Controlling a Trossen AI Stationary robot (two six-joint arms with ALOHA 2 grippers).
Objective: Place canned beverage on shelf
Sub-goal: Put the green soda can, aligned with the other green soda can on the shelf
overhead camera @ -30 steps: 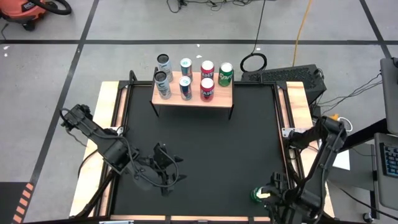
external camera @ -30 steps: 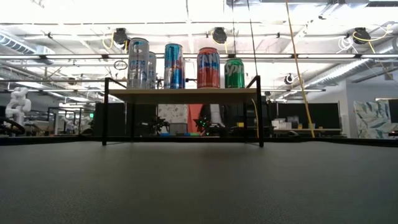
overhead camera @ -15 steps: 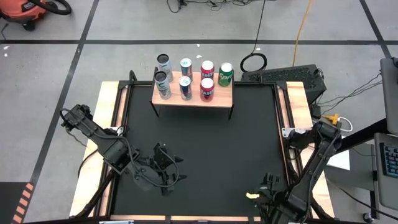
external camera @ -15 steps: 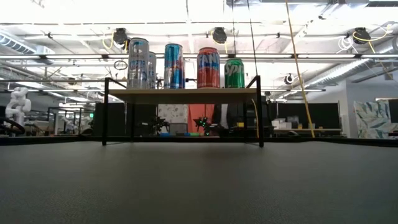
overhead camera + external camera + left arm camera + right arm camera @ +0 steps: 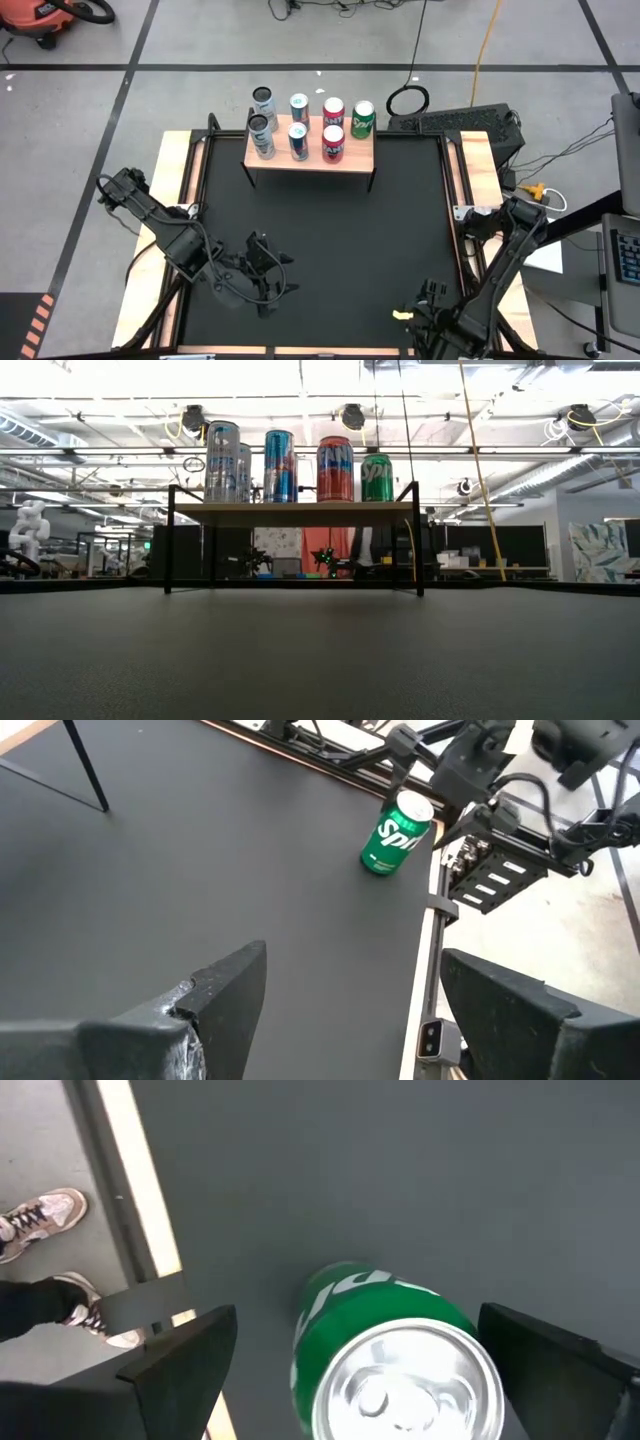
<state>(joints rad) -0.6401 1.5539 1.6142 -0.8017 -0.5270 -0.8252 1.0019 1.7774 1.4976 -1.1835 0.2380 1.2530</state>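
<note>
The black table sits on a grey floor crossed by dark tape lines, with cables trailing behind it. At its far edge stands the shelf, a light-wood board on thin black legs, carrying seven upright cans — silver, blue, red and one green at the right end of the back row. Another green can stands upright near the table's right front corner; from above it is now hidden under the right arm, whereas a second ago its green side showed beside the arm. The right hand has come down over that can, its two fingers spread wide on either side of the silver top without touching it. The left hand hovers low over the front left of the table, unmoved since the earlier picture, its fingers held apart and empty. Beyond the table edge, a person's shoes show on the floor.
</note>
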